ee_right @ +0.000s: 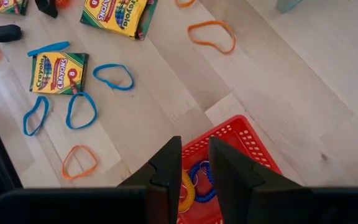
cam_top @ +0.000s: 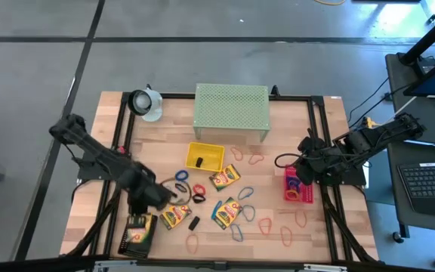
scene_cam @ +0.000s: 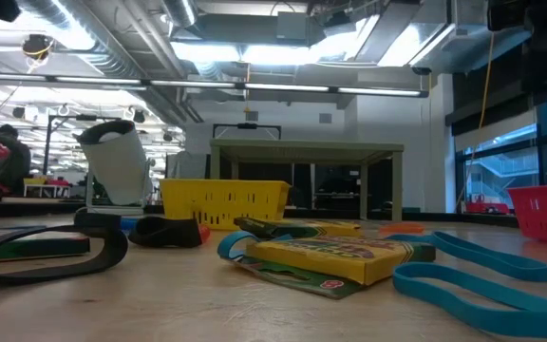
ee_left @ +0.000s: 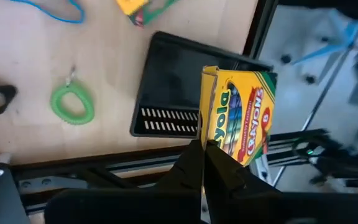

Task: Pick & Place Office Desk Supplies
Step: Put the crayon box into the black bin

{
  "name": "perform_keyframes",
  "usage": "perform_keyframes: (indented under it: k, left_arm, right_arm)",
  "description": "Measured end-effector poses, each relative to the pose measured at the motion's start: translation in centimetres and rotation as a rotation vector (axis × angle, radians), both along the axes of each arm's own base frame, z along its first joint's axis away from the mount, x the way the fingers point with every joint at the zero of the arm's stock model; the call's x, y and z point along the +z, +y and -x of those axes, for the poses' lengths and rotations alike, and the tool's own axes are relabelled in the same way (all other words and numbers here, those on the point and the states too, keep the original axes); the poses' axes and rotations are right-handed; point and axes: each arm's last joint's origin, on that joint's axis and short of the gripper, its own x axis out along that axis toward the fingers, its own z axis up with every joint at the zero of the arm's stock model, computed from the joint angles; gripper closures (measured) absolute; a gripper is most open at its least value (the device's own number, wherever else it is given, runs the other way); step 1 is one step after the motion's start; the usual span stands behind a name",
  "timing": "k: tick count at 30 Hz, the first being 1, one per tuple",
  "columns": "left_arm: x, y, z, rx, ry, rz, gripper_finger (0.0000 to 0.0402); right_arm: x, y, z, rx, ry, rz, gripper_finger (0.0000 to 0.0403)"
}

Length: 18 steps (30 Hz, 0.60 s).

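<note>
At the lower left of the high view, a yellow-and-green cardboard crayon box [ee_left: 236, 112] is held by the left end effector [ee_left: 204, 149], whose dark fingers are pinched shut on the box's lower edge; the box is carried above a small black mesh tray [ee_left: 185, 87] near the table's [cam_top: 165, 136] lower left corner. At the right of the high view, the right end effector [ee_right: 194, 163] is poised over a red mesh basket [ee_right: 241, 140] with its fingers narrowly parted and nothing seen between them; blue and yellow coiled loops are seen inside the basket. Further crayon boxes [cam_top: 224, 178], thin rubber loops in blue [ee_right: 112, 76] and orange [ee_right: 211, 35], and a small black clip [ee_right: 7, 32] are scattered over the lower middle of the wooden table. A green coiled loop [ee_left: 72, 104] is seen lying just beside the black tray.
</note>
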Motion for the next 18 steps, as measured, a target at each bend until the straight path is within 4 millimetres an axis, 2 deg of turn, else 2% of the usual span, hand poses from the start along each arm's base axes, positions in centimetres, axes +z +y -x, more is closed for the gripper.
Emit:
perform_keyframes:
  k: [8, 18]
  left_arm:
    - [-3.7, -3.3, -1.2, -0.151, 0.07, -0.049, 0.04]
    - [-6.6, -4.3, -2.7, -0.257, 0.078, -0.063, 0.04]
  right_arm:
    - [0.1, 0.1, -0.2, -0.002, -0.024, -0.013, 0.032]
    - [0.2, 0.3, -0.3, 0.013, -0.027, -0.057, 0.032]
